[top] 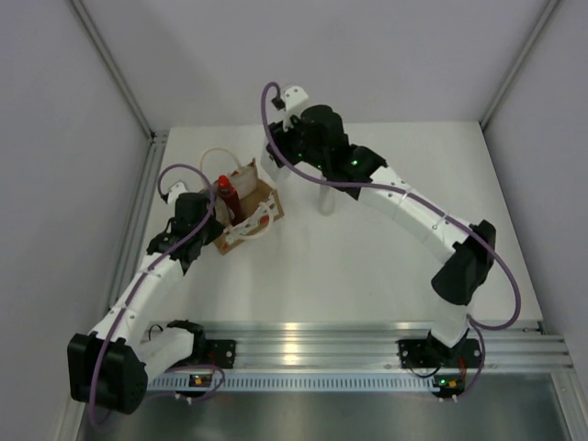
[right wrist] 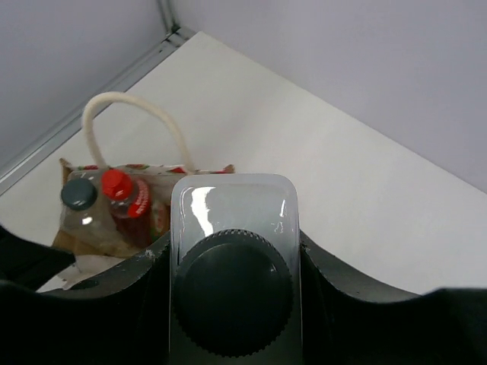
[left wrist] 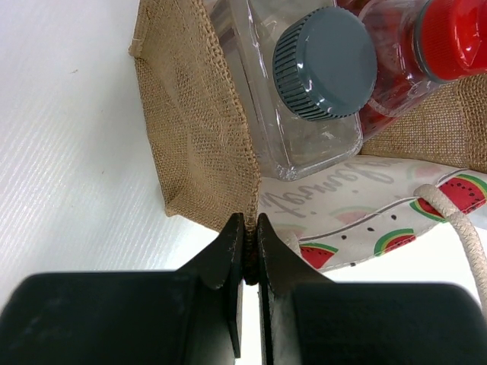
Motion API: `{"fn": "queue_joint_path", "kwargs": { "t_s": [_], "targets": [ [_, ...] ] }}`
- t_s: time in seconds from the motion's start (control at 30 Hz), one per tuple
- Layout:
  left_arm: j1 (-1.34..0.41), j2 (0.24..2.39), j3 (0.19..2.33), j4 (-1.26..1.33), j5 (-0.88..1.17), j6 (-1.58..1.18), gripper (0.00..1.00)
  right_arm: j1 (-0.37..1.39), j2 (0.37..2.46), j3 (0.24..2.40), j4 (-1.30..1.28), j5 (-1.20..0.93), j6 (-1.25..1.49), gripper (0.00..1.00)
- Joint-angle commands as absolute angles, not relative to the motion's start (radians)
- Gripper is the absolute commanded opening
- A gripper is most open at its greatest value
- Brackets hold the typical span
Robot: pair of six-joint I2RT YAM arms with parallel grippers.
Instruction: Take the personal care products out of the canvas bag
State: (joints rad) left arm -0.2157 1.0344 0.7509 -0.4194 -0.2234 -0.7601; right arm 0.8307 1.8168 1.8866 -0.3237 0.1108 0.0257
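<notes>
The tan canvas bag (top: 250,209) stands at the left of the table, with its white rope handle (right wrist: 129,106) looping up. Inside it are the red bottle (top: 225,192) and the pale bottle with a grey cap (left wrist: 323,61), side by side; both also show in the right wrist view, the red bottle (right wrist: 118,188) and the grey cap (right wrist: 78,194). My left gripper (left wrist: 249,228) is shut on the bag's near corner edge. My right gripper (right wrist: 234,255) is shut on the white bottle with a dark cap (right wrist: 232,205), held upright to the right of the bag (top: 324,200). The white tube is partly hidden under my right arm.
The table (top: 386,248) is white, with grey walls on three sides and a metal rail (top: 367,335) along the near edge. The bag's printed watermelon side panel (left wrist: 358,213) faces my left gripper.
</notes>
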Motion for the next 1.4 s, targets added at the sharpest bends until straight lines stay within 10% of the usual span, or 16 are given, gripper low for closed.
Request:
{"fn": "queue_joint_path", "kwargs": {
  "t_s": [0.0, 0.47, 1.27, 1.37],
  "targets": [
    [-0.218, 1.014, 0.733, -0.425, -0.176, -0.775, 0.0, 0.726, 1.671, 1.922, -0.218, 0.137, 0.018, 0.0],
    [-0.218, 1.011, 0.735, -0.425, -0.164, -0.784, 0.0, 0.35, 1.612, 1.727, -0.221, 0.083, 0.092, 0.0],
    [-0.218, 1.017, 0.744, -0.425, -0.176, -0.776, 0.0, 0.331, 1.658, 1.229, 0.109, 0.023, 0.115, 0.0],
    [-0.218, 1.023, 0.744, -0.423, -0.181, -0.776, 0.0, 0.331, 1.658, 1.223, 0.103, 0.029, 0.124, 0.29]
  ]
}}
